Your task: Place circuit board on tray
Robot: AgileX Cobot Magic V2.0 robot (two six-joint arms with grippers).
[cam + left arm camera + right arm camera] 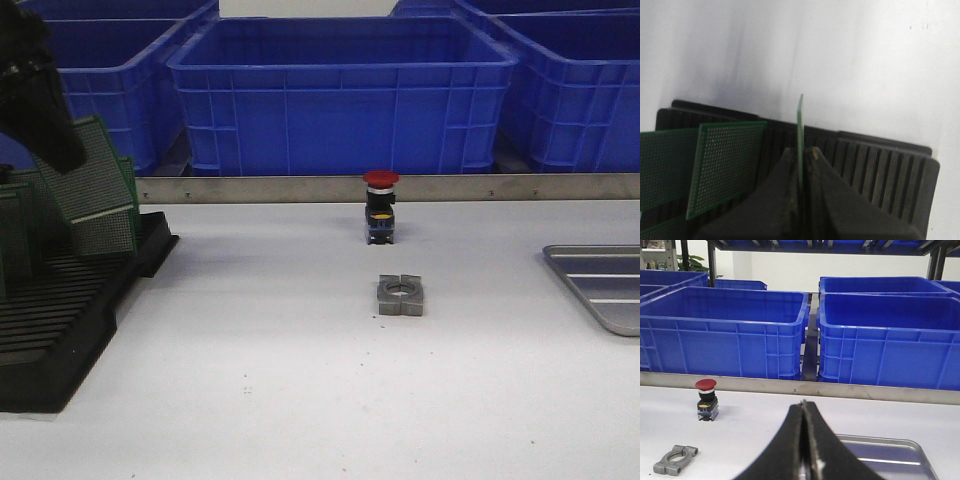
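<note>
My left gripper [801,150] is shut on the edge of a green perforated circuit board [800,125] and holds it tilted above the black slotted rack [60,320] at the left; the held board shows in the front view [85,175]. More green boards [722,165] stand in the rack. The silver-grey tray [600,285] lies at the right edge of the table, and its rim also shows in the right wrist view [880,447]. My right gripper [804,407] is shut and empty, over the table at the tray's near side.
A red emergency-stop button [380,205] stands mid-table near the back. A grey metal clamp [401,295] lies in front of it. Big blue bins [340,90] stand behind a metal rail [400,187] along the table's back edge.
</note>
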